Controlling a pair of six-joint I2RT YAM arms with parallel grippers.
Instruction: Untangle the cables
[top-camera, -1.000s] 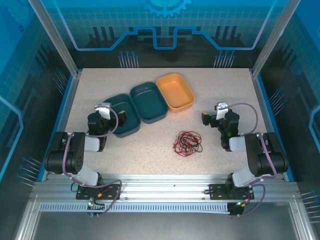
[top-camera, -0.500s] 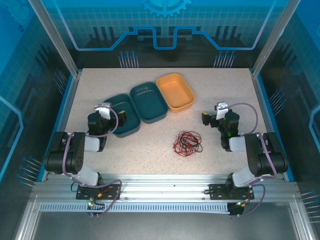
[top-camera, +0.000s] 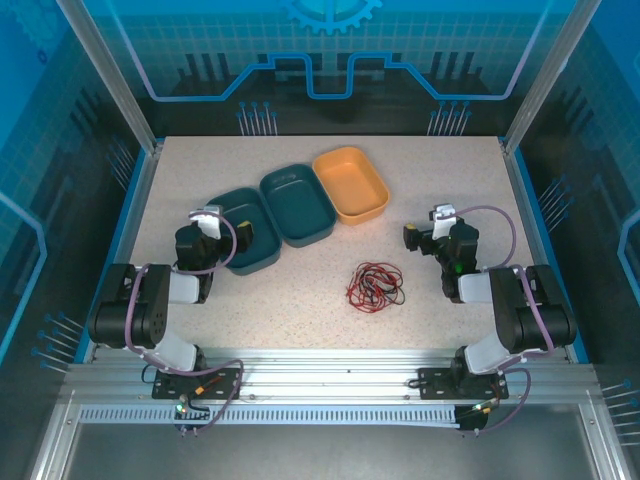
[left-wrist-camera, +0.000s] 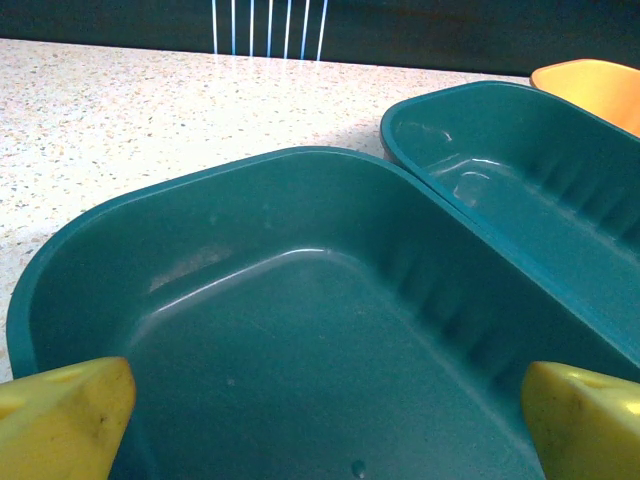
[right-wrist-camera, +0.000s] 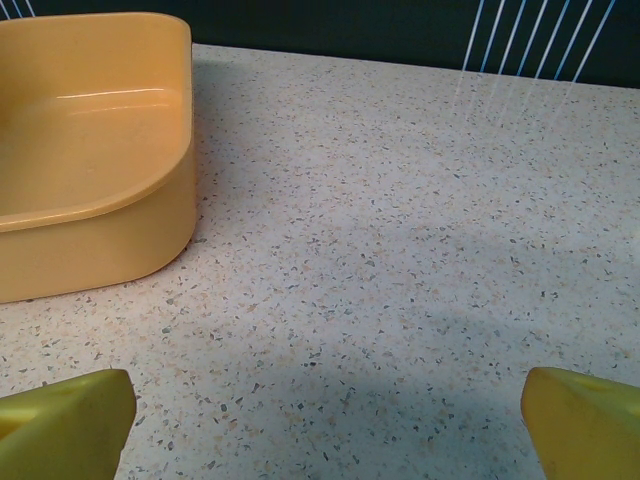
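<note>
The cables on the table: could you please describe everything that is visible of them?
The cables lie as one small, loose tangle of thin wires, mostly red with a few dark strands; a whitish one cannot be made out. The bundle rests flat on the speckled table, nearer than the orange tray and closer to the right arm. Only the table touches it.

bright, even overhead light on the speckled worktop (top-camera: 300, 300); soft glare streaks on the floor of the teal tray (left-wrist-camera: 200, 182); a faint broad shadow right of the orange tray (right-wrist-camera: 90, 240); focus mostly sharp.
</note>
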